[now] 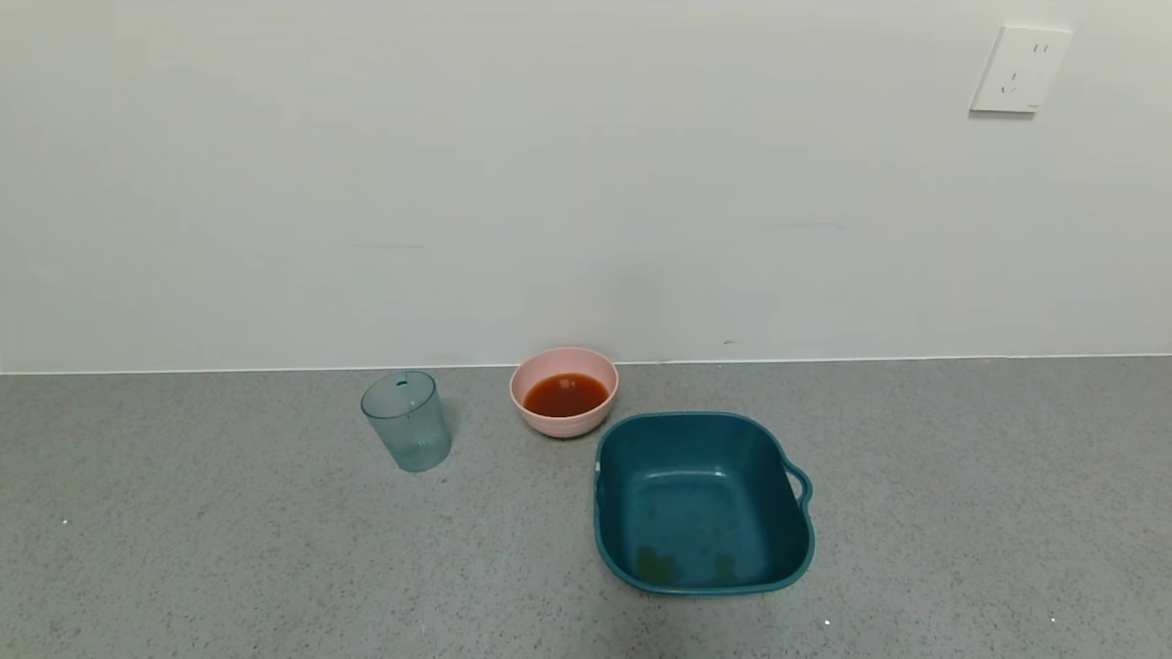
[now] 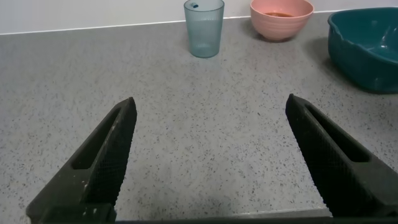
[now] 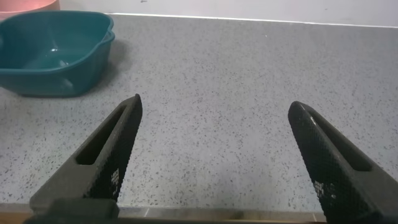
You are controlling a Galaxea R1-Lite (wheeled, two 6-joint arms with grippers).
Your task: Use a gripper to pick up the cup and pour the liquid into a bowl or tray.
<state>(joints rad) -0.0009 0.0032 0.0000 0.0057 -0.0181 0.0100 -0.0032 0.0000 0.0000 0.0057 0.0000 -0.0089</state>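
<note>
Liquid (image 1: 565,394), an opaque reddish-brown, already sat in the small pale pink bowl (image 1: 563,392) near the back of a speckled grey counter (image 1: 229,549), close to a plain white wall. Left of the bowl and apart from it, the cup (image 1: 406,420) stood upright: a translucent blue-grey plastic tumbler with faint vertical ribbing low on its sides. It looked empty, so the pour seemed to be finished and the cup set back down clear of the bowl.

Just in front of the bowl and to its right sat a larger square teal tub (image 1: 703,502) with rounded corners and a loop handle on its right side. Its smooth plastic floor showed a few dull smudges but no pooled liquid.

Neither arm appeared in the head view. The left wrist view showed the left end effector (image 2: 208,165) well above bare counter, its two black, tapered fingers spread wide and holding nothing, pointed toward the cup well ahead of it. The right wrist view showed the right end effector (image 3: 214,162) also spread wide and empty above bare counter, with the teal tub off to one side. Both seemed pulled back toward the robot, which would keep the cup and bowl safe from an accidental knock.
</note>
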